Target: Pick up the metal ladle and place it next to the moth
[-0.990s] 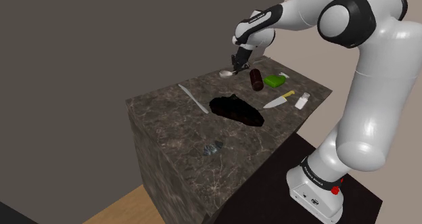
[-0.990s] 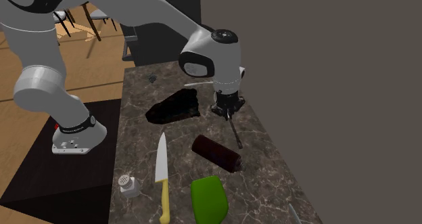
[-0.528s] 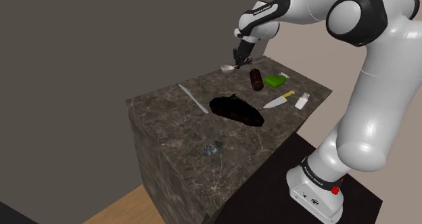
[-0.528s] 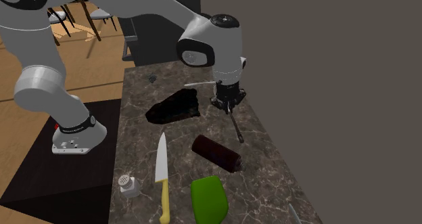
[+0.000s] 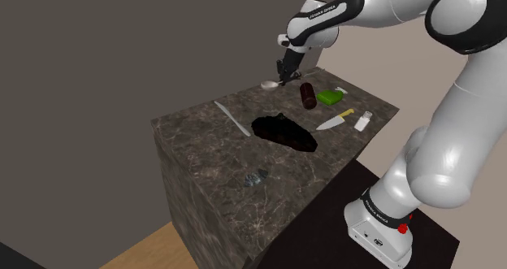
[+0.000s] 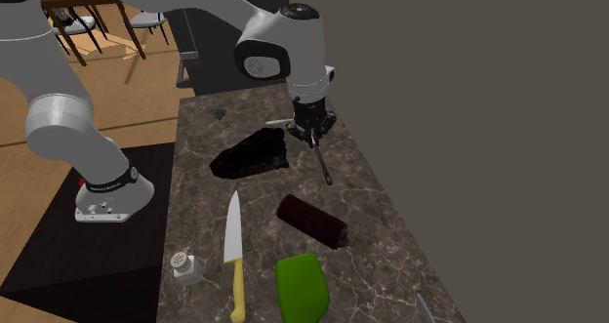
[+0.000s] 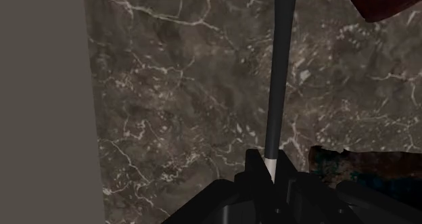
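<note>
The jaws are gripping the ladle (image 7: 278,74) by its neck near the bowl, its long axis extending ahead, well apart from the moth (image 5: 257,176) across the desk (image 5: 211,154).

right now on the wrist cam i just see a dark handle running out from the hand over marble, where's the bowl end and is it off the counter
Observer: In the shoulder view the ladle sticks out from the hand, its pale bowl near the wall-side edge of the counter. It looks slightly raised, though I can't be sure.
Operator: where's the moth
Observer: The moth, a small grey thing, sits toward the opposite end of the counter from the ladle, lower and to the left in the shoulder view.
Operator: anything between them
Observer: A black patch lies on the counter between the two.
</note>
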Controlling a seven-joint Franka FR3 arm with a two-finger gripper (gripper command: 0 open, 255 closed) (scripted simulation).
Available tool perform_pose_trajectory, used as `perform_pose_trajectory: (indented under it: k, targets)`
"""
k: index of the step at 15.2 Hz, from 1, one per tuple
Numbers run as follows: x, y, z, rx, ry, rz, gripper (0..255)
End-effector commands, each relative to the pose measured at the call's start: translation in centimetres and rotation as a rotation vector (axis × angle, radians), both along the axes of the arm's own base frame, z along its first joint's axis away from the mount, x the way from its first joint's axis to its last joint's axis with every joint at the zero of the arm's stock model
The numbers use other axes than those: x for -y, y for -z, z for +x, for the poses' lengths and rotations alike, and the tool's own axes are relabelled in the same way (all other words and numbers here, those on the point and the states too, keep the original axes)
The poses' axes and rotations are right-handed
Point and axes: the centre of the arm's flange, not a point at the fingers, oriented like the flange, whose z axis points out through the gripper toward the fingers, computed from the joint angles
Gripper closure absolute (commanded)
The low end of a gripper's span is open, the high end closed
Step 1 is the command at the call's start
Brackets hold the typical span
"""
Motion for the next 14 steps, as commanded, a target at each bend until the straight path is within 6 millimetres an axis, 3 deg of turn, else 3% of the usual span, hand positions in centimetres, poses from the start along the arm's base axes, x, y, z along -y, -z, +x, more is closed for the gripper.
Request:
perform_pose_trajectory:
  k: [1, 14]
  targets:
    - [-2.3, -0.2, -1.3, 0.0, 0.001, 0.0, 255]
    - [-17.1, -0.3, -10.0, 0.0, 0.001, 0.0, 255]
